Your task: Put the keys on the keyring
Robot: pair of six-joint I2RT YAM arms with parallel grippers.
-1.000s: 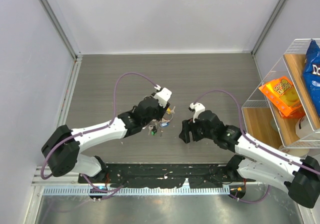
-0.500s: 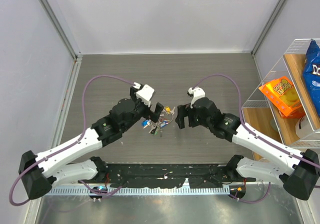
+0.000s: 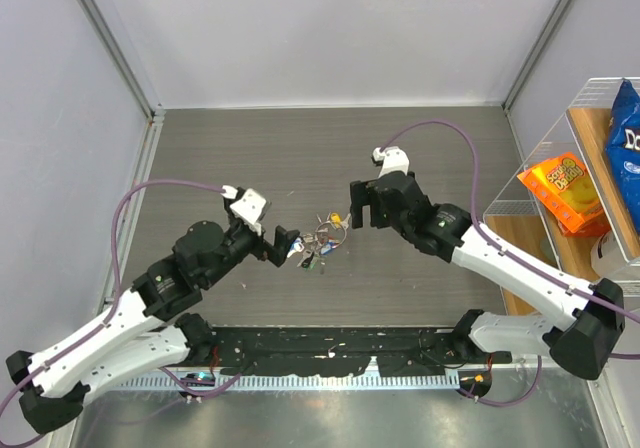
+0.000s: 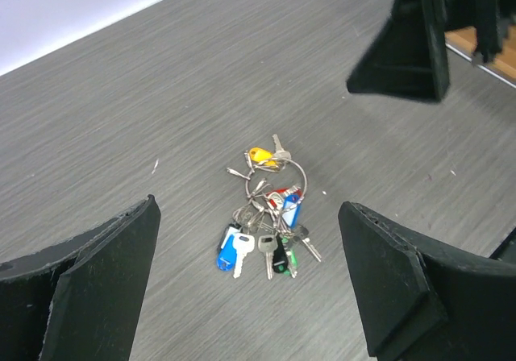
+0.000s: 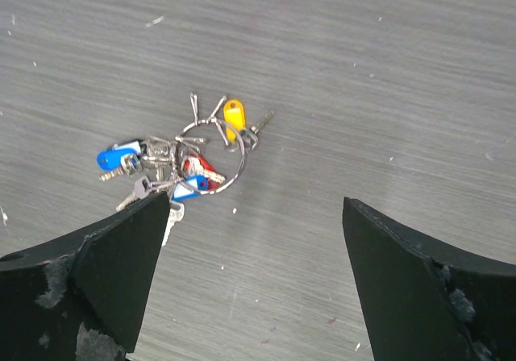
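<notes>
Between the left gripper [image 3: 284, 245] and right gripper [image 3: 358, 206], both spread empty, small coloured-headed silver keys [image 3: 312, 257] fan near-left from the thin silver wire keyring [image 3: 330, 234], nearer the left one.

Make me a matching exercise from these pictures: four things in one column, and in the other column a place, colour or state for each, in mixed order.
Things:
1. yellow key
2. keyring
3. left gripper
4. orange bag

Place, colour or state:
a. open and empty
b. on the shelf at the right
c. round and silver
d. lies nearest the right gripper

Pairs: 1-d, 2-c, 3-a, 4-b.
</notes>
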